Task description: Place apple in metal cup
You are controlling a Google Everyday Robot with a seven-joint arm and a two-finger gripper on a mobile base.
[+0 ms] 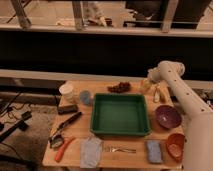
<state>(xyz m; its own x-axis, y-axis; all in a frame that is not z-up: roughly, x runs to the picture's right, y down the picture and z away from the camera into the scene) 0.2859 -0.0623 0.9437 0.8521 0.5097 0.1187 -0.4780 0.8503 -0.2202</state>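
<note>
The apple (pixel 145 86), small, round and pale yellow, lies at the table's back right, between the dark grape cluster (pixel 119 87) and the banana (pixel 159 94). My white arm comes up along the right edge and bends left, and its gripper (pixel 148 81) hangs right at the apple, partly covering it. A short dull grey object with a dark inside, which looks like the metal cup (pixel 67 108), sits at the far left just in front of the white cup (pixel 66 92). It is well apart from the gripper.
A green tray (pixel 120 131) fills the table's middle. A blue-grey cup (pixel 85 97) stands left of it. A purple bowl (pixel 168 117) and an orange bowl (pixel 176 145) are on the right. Utensils, a cloth (pixel 91 151), a fork (pixel 120 149) and a sponge (pixel 154 151) line the front and left.
</note>
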